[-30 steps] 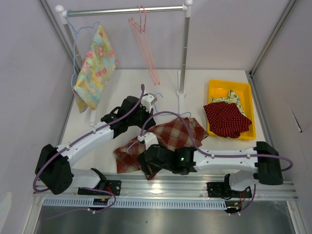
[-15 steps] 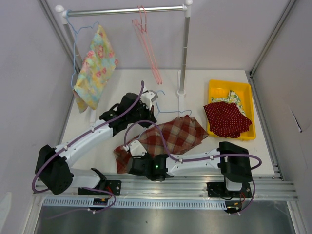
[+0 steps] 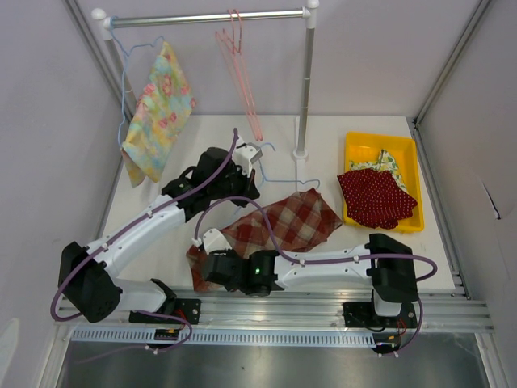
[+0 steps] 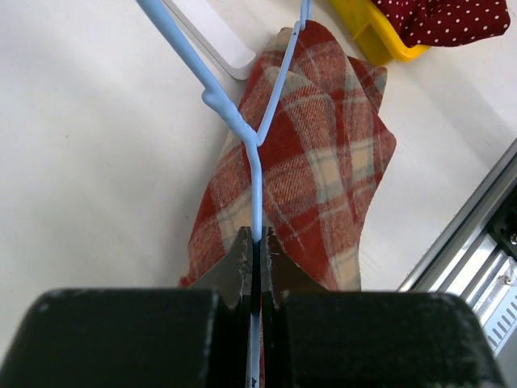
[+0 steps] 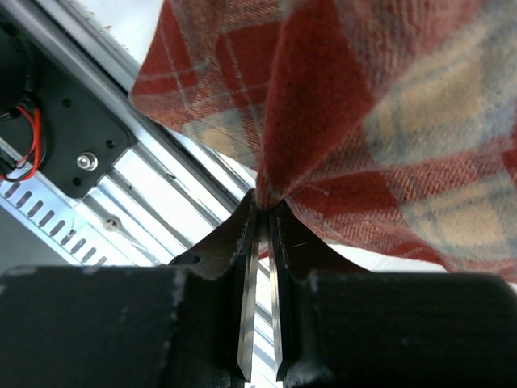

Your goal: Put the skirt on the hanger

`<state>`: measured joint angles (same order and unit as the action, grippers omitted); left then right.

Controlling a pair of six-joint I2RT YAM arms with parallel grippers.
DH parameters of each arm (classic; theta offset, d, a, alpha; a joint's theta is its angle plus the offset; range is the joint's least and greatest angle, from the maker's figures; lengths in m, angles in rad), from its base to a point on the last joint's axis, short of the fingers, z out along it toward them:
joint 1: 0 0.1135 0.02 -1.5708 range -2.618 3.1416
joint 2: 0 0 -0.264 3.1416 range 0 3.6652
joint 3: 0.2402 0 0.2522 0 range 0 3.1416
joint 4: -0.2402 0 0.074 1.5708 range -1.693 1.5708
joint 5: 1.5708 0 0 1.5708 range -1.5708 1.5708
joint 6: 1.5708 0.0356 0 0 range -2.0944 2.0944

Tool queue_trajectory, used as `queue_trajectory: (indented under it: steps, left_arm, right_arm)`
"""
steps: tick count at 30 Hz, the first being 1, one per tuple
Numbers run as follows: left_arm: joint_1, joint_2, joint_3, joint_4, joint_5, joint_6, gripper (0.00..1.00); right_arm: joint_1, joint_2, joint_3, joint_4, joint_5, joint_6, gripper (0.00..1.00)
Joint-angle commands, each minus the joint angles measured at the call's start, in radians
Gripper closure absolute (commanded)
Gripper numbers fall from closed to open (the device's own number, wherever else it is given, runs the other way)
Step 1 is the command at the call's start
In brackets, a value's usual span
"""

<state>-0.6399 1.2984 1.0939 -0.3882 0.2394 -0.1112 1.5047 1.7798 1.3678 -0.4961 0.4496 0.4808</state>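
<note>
- My left gripper [image 4: 255, 242] is clamped on the wire of the blue hanger [image 4: 234, 121]. The wire runs straight out from between the fingers to its fork, held above the table.
- My right gripper [image 5: 260, 212] is narrow, with a fold of the plaid skirt [image 3: 295, 220] nipped between its tips.
- That grip is at the skirt's near-left corner, close to the front edge of the table [image 3: 380, 246].
- The rest of the skirt lies spread on the table between the two arms. From the left wrist, the hanger's wire crosses above its far edge.
- From the right wrist, the skirt's near edge sits right over the metal rail [image 5: 145, 186] along the table front, so I have little margin on that side.
- The yellow bin [image 3: 353, 147] stands to the right. A red dotted cloth [image 3: 376, 196] spills over its left rim, leaving only a narrow strip of bare table between it and the skirt's right corner.
- The rack post [image 3: 305, 89] stands just beyond the hanger, with its foot near the hanger's far end.
- On the rack bar [image 3: 210, 18], a floral garment [image 3: 159, 109] hangs at the left end and pink hangers [image 3: 242, 73] hang near the middle. The bar is bare from the pink hangers to the right post.
- There is open table left of my left arm and in front of the bin.
</note>
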Motion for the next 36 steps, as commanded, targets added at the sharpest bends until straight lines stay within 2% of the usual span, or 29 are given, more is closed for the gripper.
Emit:
queue_trajectory:
  steps: [1,4,6,10,13,19,22,23,26,30,34,36]
  left_arm:
    - [0.008,-0.016,0.061,0.074,-0.02,0.021,1.0]
    - [0.009,-0.019,0.064,0.077,-0.032,0.024,1.0]
    - [0.012,-0.017,0.066,0.078,-0.044,0.025,1.0]
    - [0.011,-0.04,0.058,0.101,-0.052,0.012,1.0]
    - [0.011,-0.068,0.049,0.132,-0.075,0.005,1.0]
    - [0.014,-0.096,0.032,0.159,-0.04,0.013,1.0]
    - [0.016,-0.129,0.003,0.181,0.006,0.018,1.0]
    - [0.014,-0.137,-0.017,0.181,0.015,0.021,1.0]
    - [0.013,-0.16,-0.042,0.186,0.064,0.033,1.0]
    - [0.013,-0.195,-0.087,0.199,0.101,0.041,1.0]
    - [0.013,-0.227,-0.103,0.199,0.13,0.048,1.0]
    - [0.013,-0.241,-0.103,0.198,0.15,0.05,1.0]
  right_arm:
    - [0.008,-0.052,0.024,0.086,-0.083,-0.03,0.88]
    - [0.009,-0.1,0.011,0.108,-0.135,-0.016,0.88]
    - [0.014,-0.143,0.004,0.125,-0.161,-0.015,0.84]
    - [-0.004,-0.123,-0.001,0.074,-0.15,-0.016,0.86]
    - [0.005,-0.135,-0.051,0.147,-0.233,-0.021,0.87]
    - [0.0,-0.117,-0.104,0.192,-0.264,-0.001,0.81]
    - [-0.024,-0.135,-0.134,0.214,-0.265,0.004,0.67]
    - [-0.032,-0.144,-0.147,0.214,-0.262,0.001,0.54]
    - [-0.057,-0.2,-0.157,0.197,-0.25,-0.021,0.35]
    - [-0.118,-0.363,-0.182,0.159,-0.242,-0.041,0.29]
    - [-0.283,-0.561,-0.26,0.134,-0.275,-0.028,0.29]
    - [-0.441,-0.634,-0.314,0.13,-0.32,-0.025,0.3]
